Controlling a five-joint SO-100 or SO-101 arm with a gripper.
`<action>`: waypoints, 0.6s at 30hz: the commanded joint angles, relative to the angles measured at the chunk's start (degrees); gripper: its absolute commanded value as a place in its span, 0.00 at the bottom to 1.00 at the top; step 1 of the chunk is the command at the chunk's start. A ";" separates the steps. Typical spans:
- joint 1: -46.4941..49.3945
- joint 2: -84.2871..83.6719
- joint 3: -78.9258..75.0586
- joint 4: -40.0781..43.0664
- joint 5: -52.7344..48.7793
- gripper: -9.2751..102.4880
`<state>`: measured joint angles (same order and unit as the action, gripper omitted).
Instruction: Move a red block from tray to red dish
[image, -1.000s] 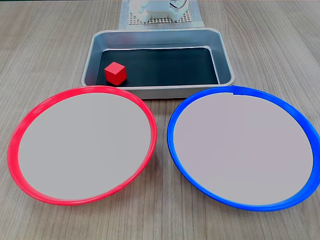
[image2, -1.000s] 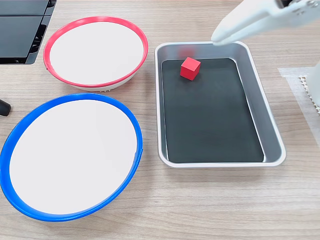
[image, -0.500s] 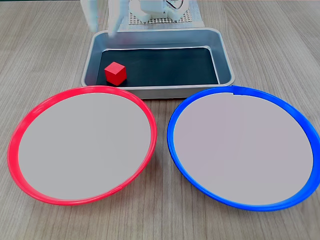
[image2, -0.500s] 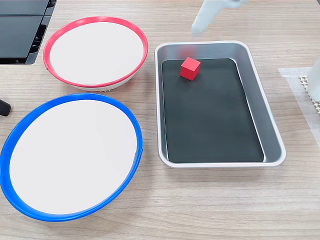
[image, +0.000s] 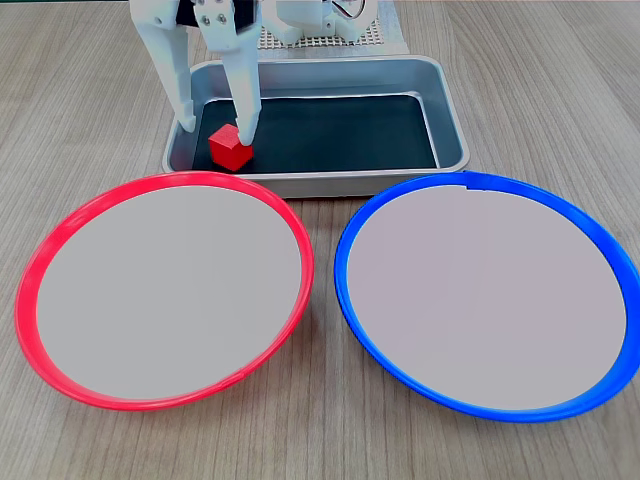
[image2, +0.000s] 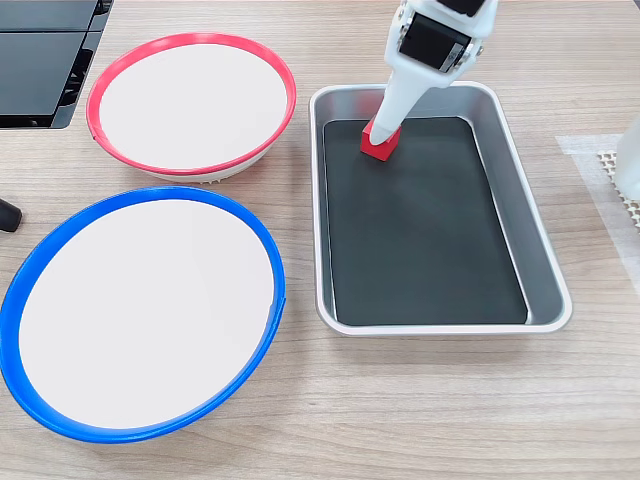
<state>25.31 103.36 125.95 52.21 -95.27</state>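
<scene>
Over the tray, at its left end in a fixed view, my pincer has dropped from above the far rim a moment ago and now straddles the red block, fingers spread, not gripping. That block sits where it was on the tray's dark floor. Red dish unchanged. No readable writing.

Red block sits flat on tray black floor, corner nearest red dish; dish empty.
</scene>
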 joint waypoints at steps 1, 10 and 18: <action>-0.79 -0.70 0.09 -1.76 0.26 0.28; -1.67 -2.20 2.81 -5.71 0.09 0.19; -5.27 2.72 2.72 -4.31 7.82 0.08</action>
<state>21.80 102.04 129.29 46.67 -91.41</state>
